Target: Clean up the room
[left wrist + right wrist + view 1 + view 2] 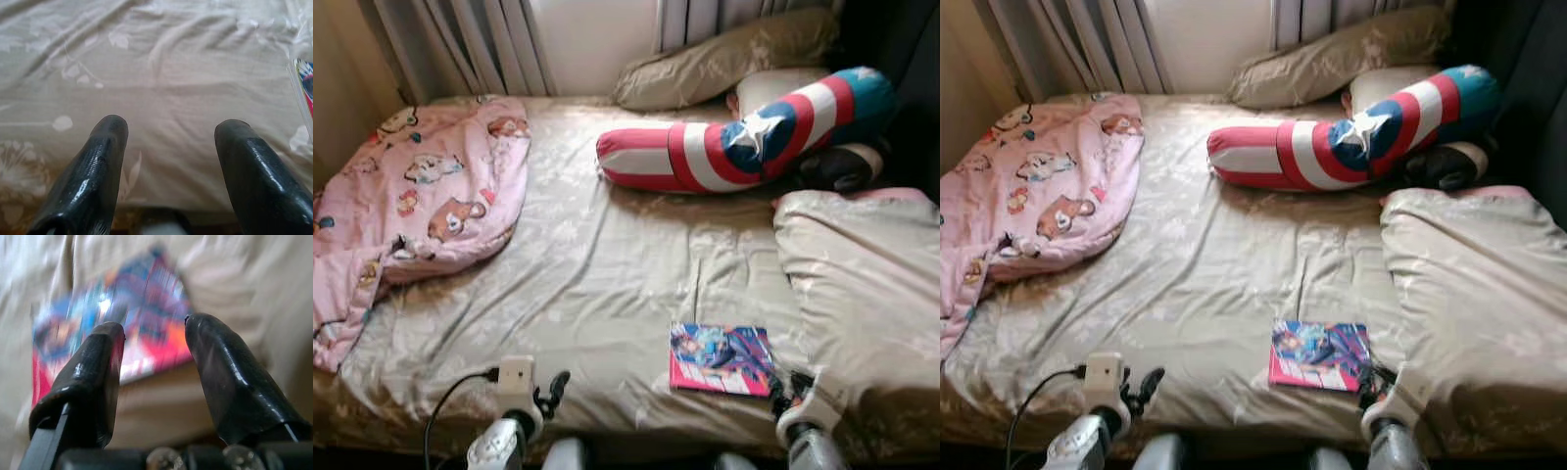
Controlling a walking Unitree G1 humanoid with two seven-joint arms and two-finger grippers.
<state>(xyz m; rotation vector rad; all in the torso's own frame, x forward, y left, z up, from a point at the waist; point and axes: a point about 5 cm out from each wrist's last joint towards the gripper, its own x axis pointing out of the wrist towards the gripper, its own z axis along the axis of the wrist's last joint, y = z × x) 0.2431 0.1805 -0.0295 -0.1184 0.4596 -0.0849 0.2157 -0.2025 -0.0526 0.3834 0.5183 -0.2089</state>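
Lying flat at lower right of the bed (597, 284), the book (721, 358) runs its long axis across the frame, right gripper (154, 340) parted beside it, left gripper (168, 129) parted over sheet.

The bed sheet (607, 264) is beige with a pale floral print. The blanket (421, 196) is pink with cartoon bears. The bolster (734, 142) has red and white stripes and a blue patch bearing a white star. The book (722, 358) shows a blue, pink and red cover. Each end effector's fingers (93, 181) are glossy black.
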